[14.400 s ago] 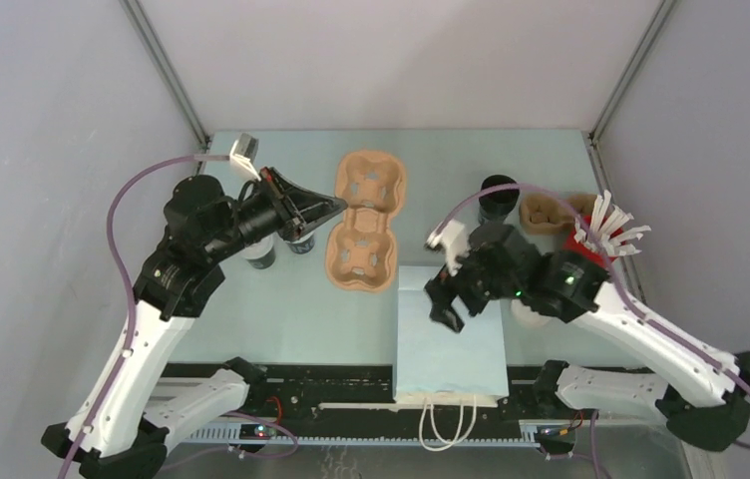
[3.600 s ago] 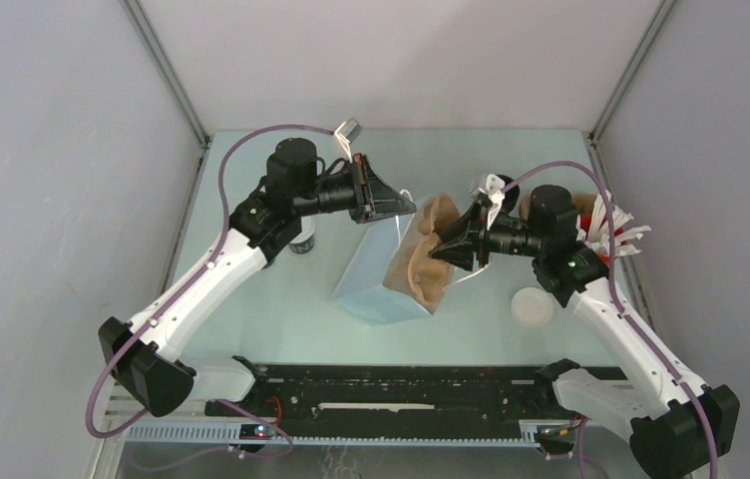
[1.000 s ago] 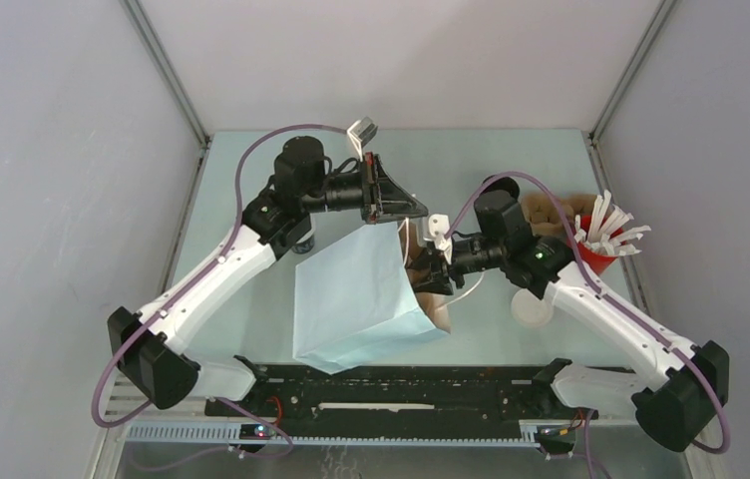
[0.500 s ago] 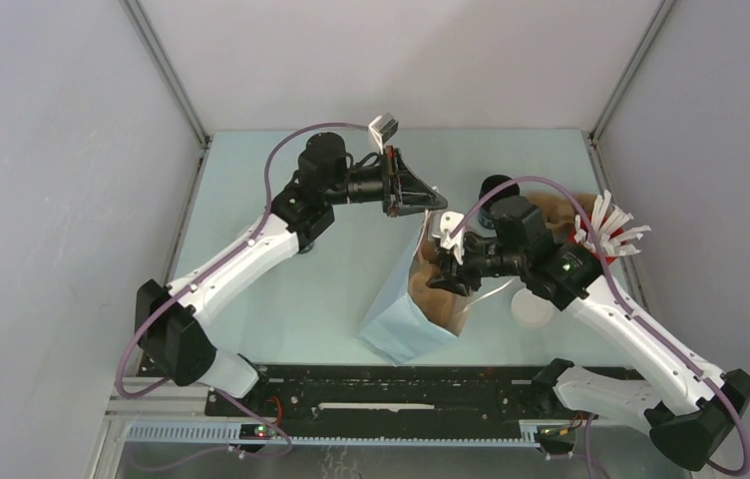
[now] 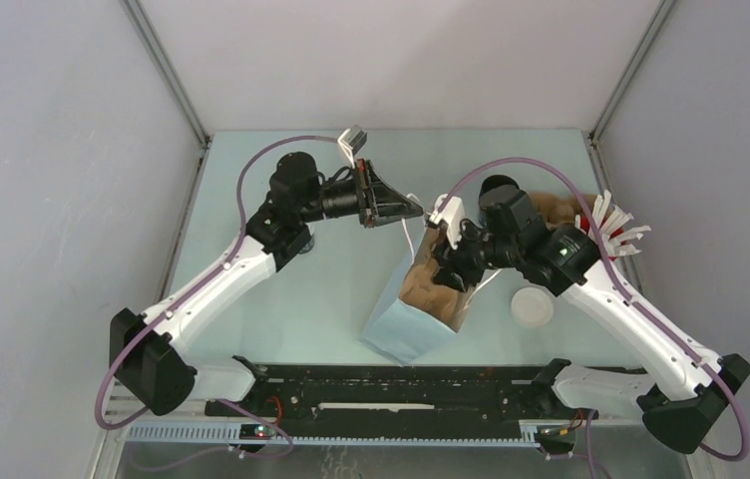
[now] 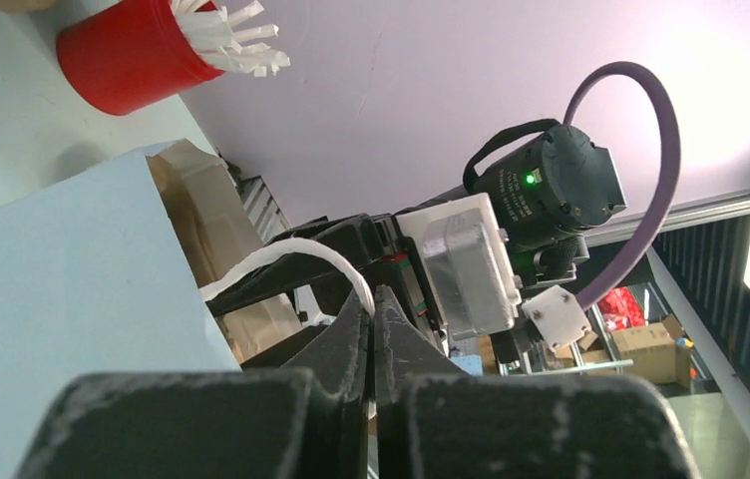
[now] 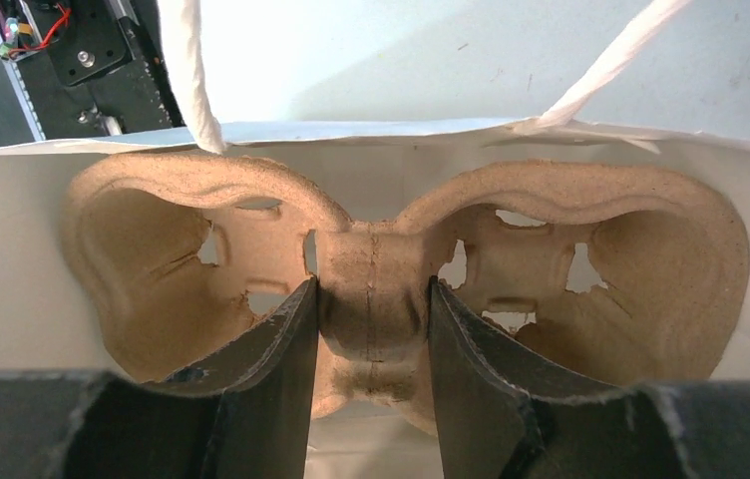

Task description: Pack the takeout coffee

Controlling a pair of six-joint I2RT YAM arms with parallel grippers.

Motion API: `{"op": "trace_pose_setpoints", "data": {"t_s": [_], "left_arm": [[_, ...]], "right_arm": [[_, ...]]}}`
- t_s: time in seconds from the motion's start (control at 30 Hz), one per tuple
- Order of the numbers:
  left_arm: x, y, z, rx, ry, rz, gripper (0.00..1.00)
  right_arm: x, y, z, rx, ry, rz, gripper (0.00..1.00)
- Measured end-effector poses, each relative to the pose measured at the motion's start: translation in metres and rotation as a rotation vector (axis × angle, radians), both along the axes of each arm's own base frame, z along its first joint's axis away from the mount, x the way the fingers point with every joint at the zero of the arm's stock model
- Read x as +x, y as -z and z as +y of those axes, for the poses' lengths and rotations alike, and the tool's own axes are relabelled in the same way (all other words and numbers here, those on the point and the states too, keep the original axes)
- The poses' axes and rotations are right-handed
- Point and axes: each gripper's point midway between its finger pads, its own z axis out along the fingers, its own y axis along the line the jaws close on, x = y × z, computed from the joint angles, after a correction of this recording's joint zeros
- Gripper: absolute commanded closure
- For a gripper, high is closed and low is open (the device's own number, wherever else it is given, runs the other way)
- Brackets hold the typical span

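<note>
Cup carrier sits inside the open blue bag.
Left gripper pinches the white handle tight — right gripper clamps the carrier's middle neck.

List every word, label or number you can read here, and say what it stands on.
No text is readable.
On the paper bag: no print.
On the cup carrier: no print.
On the red cup: no label shows.
On the boxes beyond the table: markings too blurred to read.
</note>
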Motion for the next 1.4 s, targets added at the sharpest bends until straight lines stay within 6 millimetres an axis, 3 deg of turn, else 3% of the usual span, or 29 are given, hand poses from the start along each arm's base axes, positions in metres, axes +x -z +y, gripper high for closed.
{"op": "trace_pose_setpoints", "data": {"t_s": [0.27, 0.53, 1.2, 1.4], "left_arm": [[0.0, 0.013, 0.007, 0.006, -0.028, -0.011, 1.0], [0.001, 0.02, 0.025, 0.022, -0.072, -0.029, 1.0], [0.005, 0.035, 0.035, 0.053, -0.099, -0.014, 1.0], [0.006, 0.036, 0.037, 0.054, -0.106, -0.013, 1.0]], "right_arm": [[0.001, 0.019, 0.014, -0.06, -0.007, 0.088, 0.5], [0.004, 0.017, 0.025, -0.144, -0.022, 0.126, 0.48], [-0.001, 0.022, 0.028, -0.287, -0.033, 0.12, 0.46], [-0.001, 0.024, 0.025, -0.305, -0.034, 0.112, 0.39]]}}
